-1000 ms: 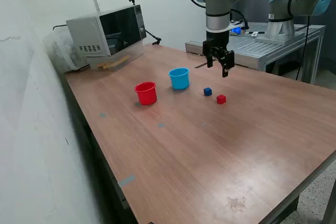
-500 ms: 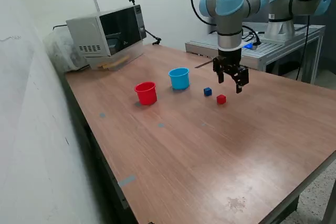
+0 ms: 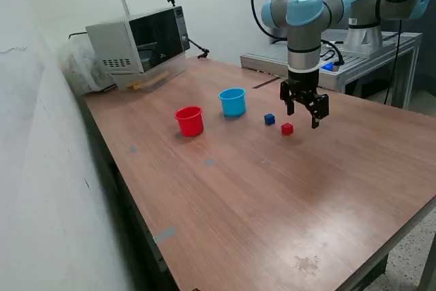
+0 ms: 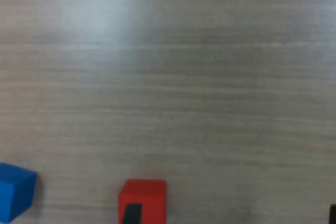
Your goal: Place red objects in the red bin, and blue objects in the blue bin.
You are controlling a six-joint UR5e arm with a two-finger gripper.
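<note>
- Gripper (image 3: 306, 115) hangs above the desk (image 3: 272, 189), fingers apart w/ nothing between them, pointing down.
- Red cube (image 3: 287, 129) sits on the desk just beside the gripper, on the exterior view's left of it, not touching.
- Blue cube (image 3: 270, 119) lies near the red cube, further to the exterior view's left, apart from it.
- Wrist view: red cube (image 4: 142, 199) and blue cube (image 4: 16, 191) both at frame edge, partly cut off; rest is bare wood grain.
- Blue cup (image 3: 232, 101) stands upright near the blue cube, toward the exterior view's left.
- Red cup (image 3: 189, 120) stands upright beside the blue cup, further left in the exterior view; the two cups are apart.
- Cup insides can't be seen well enough to tell contents.
- Microwave (image 3: 138, 39) sits at the far corner of the desk, well apart from cups.
- Only one cube of each colour visible.
</note>
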